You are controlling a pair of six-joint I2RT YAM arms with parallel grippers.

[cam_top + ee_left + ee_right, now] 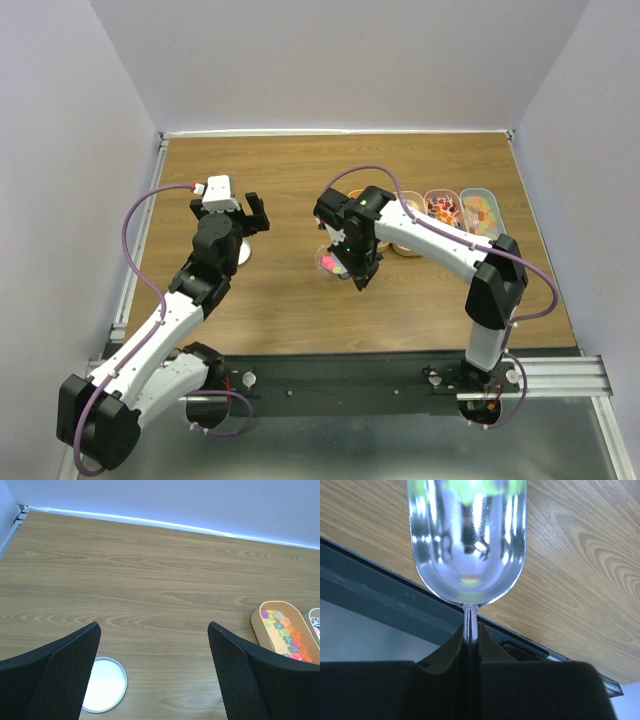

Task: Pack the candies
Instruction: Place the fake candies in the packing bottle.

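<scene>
While the right end effector (471, 634) pinched the thin handle of the metal scoop (467, 540) between fully closed jaws, the top view placed it directly above a small clear cup (327, 262) just at 8 o'clock of the middle of the tabletop (280, 170). Some pink candies (328, 264) lay in the scoop, over that cup. Most of the candies filled the oblong trays (480, 212) at 2 o'clock from it. The scoop's bowl also held green candies towards its far lip.

The step appeared to be tipping a scoopful into the cup. To do it well, the lip needed to sit low and centred over the cup's mouth. A slow roll of the wrist would suit, since sweets this small bounce and scatter. The grip on so thin a handle could twist, so jerks were best avoided.

The left end effector (255, 213) hung wide open and held nothing, at 10 o'clock from the cup. A white round lid (104, 685) lay just below it, probably for capping the cup later.
</scene>
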